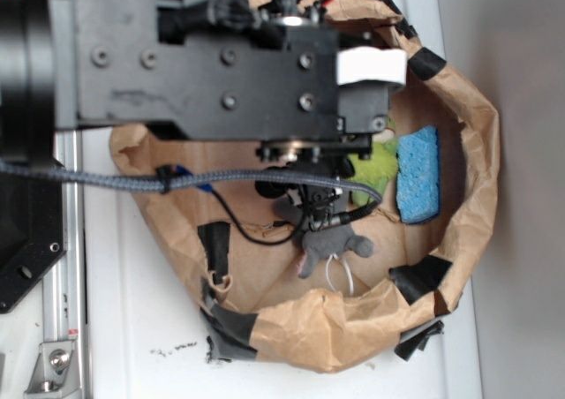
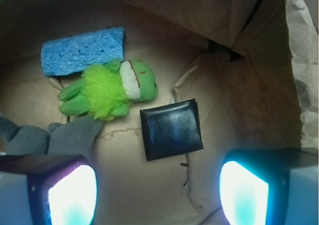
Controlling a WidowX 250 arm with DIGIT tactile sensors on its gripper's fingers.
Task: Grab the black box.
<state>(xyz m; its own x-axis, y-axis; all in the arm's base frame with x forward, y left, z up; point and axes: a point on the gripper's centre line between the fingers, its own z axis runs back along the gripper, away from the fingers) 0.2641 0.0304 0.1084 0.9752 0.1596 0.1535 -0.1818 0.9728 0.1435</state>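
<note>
Four Items in the Paper Nest, Black Box Not Yet Gripped

Four soft or flat things lie inside the crumpled brown paper enclosure, whose rim is patched with matte black tape strips and which sits on the white table. From the wrist view, the small glossy black square box rests flat on the paper floor, roughly centred and slightly tilted. Just beside its upper left corner lies the green frog plush, near it but apparently not touching. Behind the frog sits the blue rectangular sponge, and the grey plush toy lies at the left, against the frog's feet.

The gripper hovers above the floor with its jaws wide apart; the two glowing fingertips frame the bottom of the wrist view, and nothing sits between them. The box lies ahead of the jaws, a little toward the right one.

This reads as the approach step: the arm is lined up over the enclosure but the grasp has not begun. The next move likely calls for advancing over the box, squaring the jaws to its tilted edges, then descending so they straddle it. Because the box is thin and flat on soft paper, the jaws would probably need to reach very low, while staying clear of the frog.
</note>
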